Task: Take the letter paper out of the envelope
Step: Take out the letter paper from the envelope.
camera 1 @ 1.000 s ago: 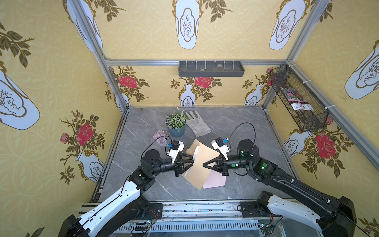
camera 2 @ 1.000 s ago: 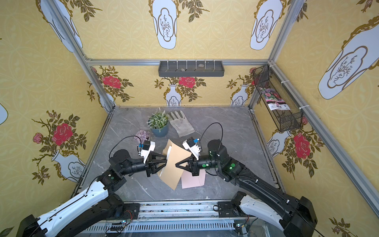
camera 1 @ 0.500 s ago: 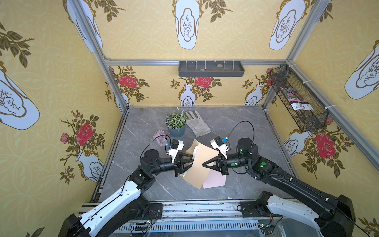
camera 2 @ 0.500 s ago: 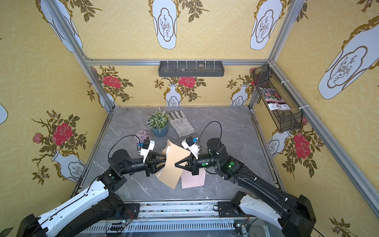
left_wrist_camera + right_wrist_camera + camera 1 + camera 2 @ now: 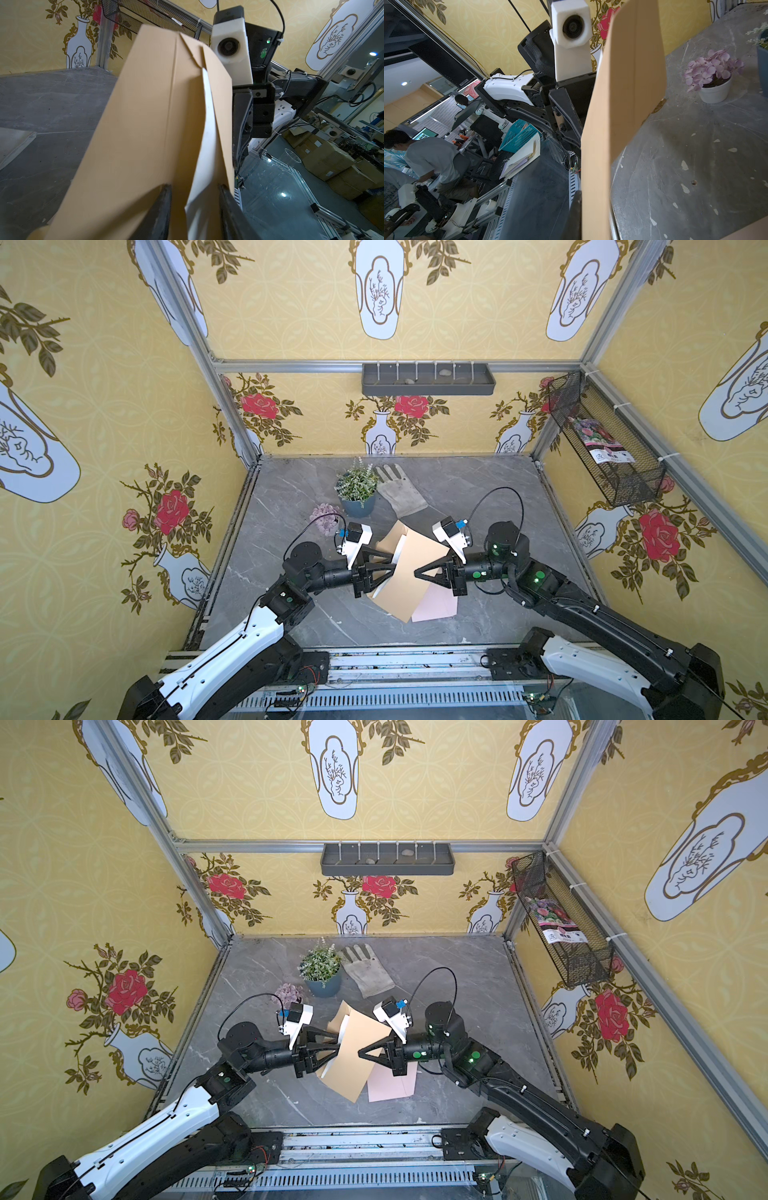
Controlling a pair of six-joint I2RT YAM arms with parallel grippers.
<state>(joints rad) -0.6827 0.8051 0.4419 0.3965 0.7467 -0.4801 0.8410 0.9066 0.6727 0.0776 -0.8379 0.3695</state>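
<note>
A brown envelope (image 5: pixel 411 576) (image 5: pixel 357 1052) hangs tilted above the table between my two grippers. My right gripper (image 5: pixel 416 573) (image 5: pixel 360 1052) is shut on its right edge; in the right wrist view the envelope (image 5: pixel 623 104) hides one finger of that gripper (image 5: pixel 581 209). The white letter paper (image 5: pixel 400 549) (image 5: pixel 344 1028) sticks out of the envelope's open end. My left gripper (image 5: pixel 391 566) (image 5: pixel 338 1048) stands open at the left edge. In the left wrist view the letter paper (image 5: pixel 207 145) runs between that gripper's (image 5: pixel 195 207) parted fingers beside the envelope (image 5: pixel 145 124).
A pink sheet (image 5: pixel 436 605) lies on the table under the envelope. Behind it are a grey glove (image 5: pixel 401 489), a green potted plant (image 5: pixel 357 489) and a small pot of purple flowers (image 5: pixel 326 519). A wire basket (image 5: pixel 602 439) hangs on the right wall, a grey tray (image 5: pixel 428 379) on the back wall.
My left gripper's jaws have spread a little wider around the paper. The right gripper has shifted slightly right with the envelope still in it.
</note>
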